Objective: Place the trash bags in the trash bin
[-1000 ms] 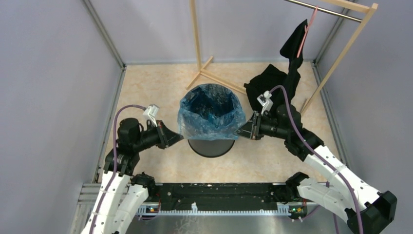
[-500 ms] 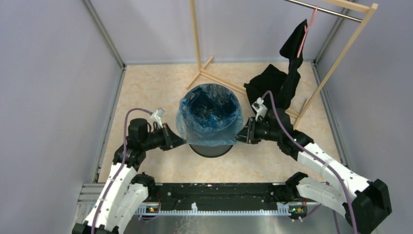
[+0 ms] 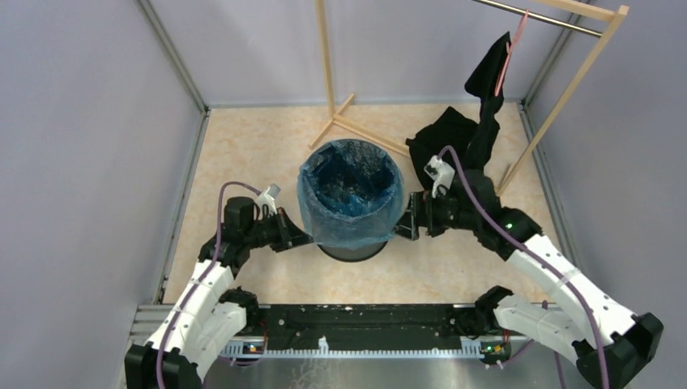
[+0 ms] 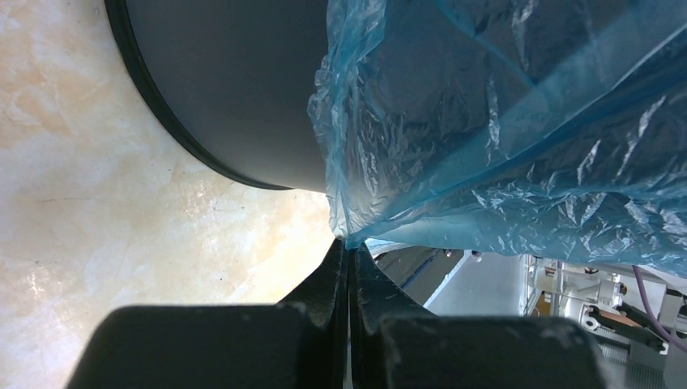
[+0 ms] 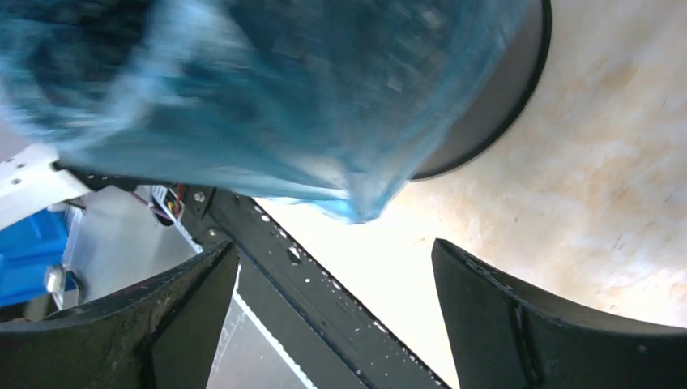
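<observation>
A light-blue trash bag [image 3: 350, 194] lines the black trash bin [image 3: 352, 250], its film folded down over the rim on all sides. My left gripper [image 3: 306, 238] sits at the bin's left side, shut on the bag's lower edge [image 4: 348, 237]. In the left wrist view the bin wall [image 4: 235, 89] stands just behind the pinched film. My right gripper [image 3: 397, 230] is at the bin's right side, open. In the right wrist view its fingertips [image 5: 219, 263] stand wide apart below the hanging bag [image 5: 275, 97], with nothing between them, and the bin [image 5: 494, 105] shows behind.
A wooden rack [image 3: 340, 121] stands behind the bin. A black cloth garment [image 3: 466, 121] hangs from its rail and pools on the floor at the right. Grey walls close in both sides. The black base rail [image 3: 364, 324] runs along the near edge.
The bag's skirt has been drawn down over the bin's rim as both grippers moved down. My right gripper has let go of the bag's edge and opened wide. The left stays shut.
</observation>
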### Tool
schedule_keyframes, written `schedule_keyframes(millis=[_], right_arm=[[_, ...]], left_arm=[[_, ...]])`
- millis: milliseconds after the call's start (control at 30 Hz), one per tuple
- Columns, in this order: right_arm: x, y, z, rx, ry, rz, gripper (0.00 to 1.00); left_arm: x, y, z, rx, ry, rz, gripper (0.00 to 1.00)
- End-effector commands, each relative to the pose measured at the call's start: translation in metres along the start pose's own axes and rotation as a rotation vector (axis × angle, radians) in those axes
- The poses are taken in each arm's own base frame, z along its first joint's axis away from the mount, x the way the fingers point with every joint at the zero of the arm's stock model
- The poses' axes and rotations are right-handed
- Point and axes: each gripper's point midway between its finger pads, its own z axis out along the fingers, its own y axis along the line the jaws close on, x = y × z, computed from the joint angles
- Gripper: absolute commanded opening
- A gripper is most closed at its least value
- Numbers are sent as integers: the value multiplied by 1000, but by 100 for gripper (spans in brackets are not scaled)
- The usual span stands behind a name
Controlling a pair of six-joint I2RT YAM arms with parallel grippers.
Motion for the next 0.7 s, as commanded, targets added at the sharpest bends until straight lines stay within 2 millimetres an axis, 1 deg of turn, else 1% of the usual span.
schedule_keyframes(millis=[0, 33, 67, 167, 233, 267, 300, 333, 367, 400, 467, 500, 567, 667], right_arm=[[-35, 38, -53, -40, -53, -236, 93], [-47, 47, -59, -53, -69, -262, 94], [-65, 63, -66, -79, -104, -287, 95], [-106, 103, -69, -188, -163, -322, 95], [-124, 130, -57, -243, -163, -352, 97], [-129, 140, -47, -240, -156, -381, 98], [-132, 146, -32, -221, -142, -425, 99], [-135, 148, -18, -185, -125, -450, 99], [-134, 141, 9, -121, -80, -458, 99], [-131, 134, 25, -55, -34, -461, 99], [-135, 115, 52, 97, -2, -458, 98], [-138, 102, 61, 185, 1, -452, 98], [-143, 76, 73, 333, -5, -438, 94], [-135, 59, 88, 389, 35, -447, 92]], left_arm=[[-13, -9, 2, 41, -34, 44, 1], [-12, -9, 3, 44, -29, 43, 1], [-13, -10, 3, 47, -26, 44, 2], [-14, -12, 4, 58, -18, 44, 2], [-14, -13, 4, 63, -18, 47, 3], [-14, -13, 3, 64, -19, 47, 3], [-14, -13, 4, 65, -19, 49, 4], [-15, -14, 3, 69, -20, 53, 5], [-15, -15, 3, 74, -22, 57, 5], [-15, -15, 4, 77, -21, 57, 6], [-14, -16, 4, 89, -18, 63, 6], [-15, -17, 4, 91, -17, 67, 6], [-14, -16, 4, 87, -13, 78, 6], [-12, -16, 4, 92, -6, 82, 6]])
